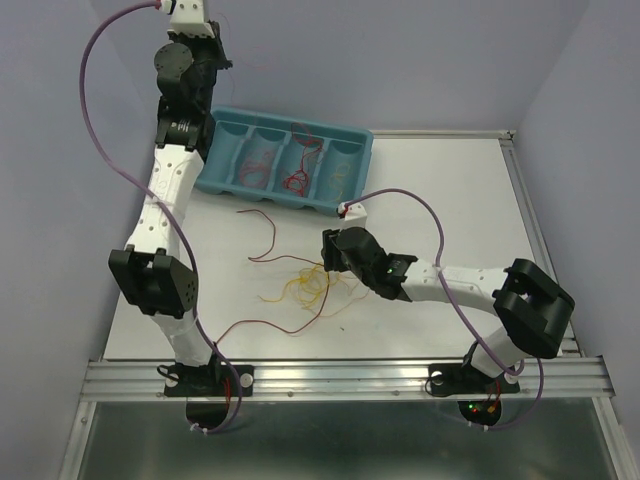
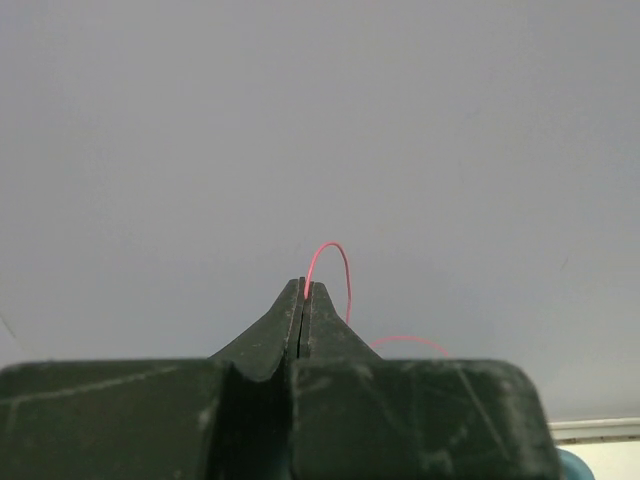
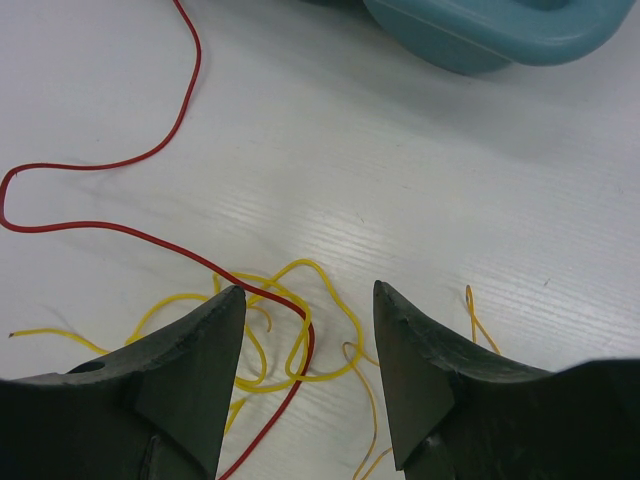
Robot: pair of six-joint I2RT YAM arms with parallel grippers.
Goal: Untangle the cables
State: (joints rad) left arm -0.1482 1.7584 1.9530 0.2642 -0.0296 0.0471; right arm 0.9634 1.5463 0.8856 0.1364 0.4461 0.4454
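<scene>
Up near the back wall, beyond the teal plastic compartment tray (image 1: 362, 140), the left pincer (image 2: 305, 286) is pinching a thin pinkish-red wire (image 2: 337, 252), apparently carrying 1 freed strand away. Low over the white surface (image 1: 450, 200), the right pincer (image 3: 310, 292) is hovering spread above the yellow wire tangle (image 3: 300, 335), which a dark red wire (image 3: 100, 165) is crossing. The next move probably calls for closing on 1 strand only and lifting it gently.
</scene>
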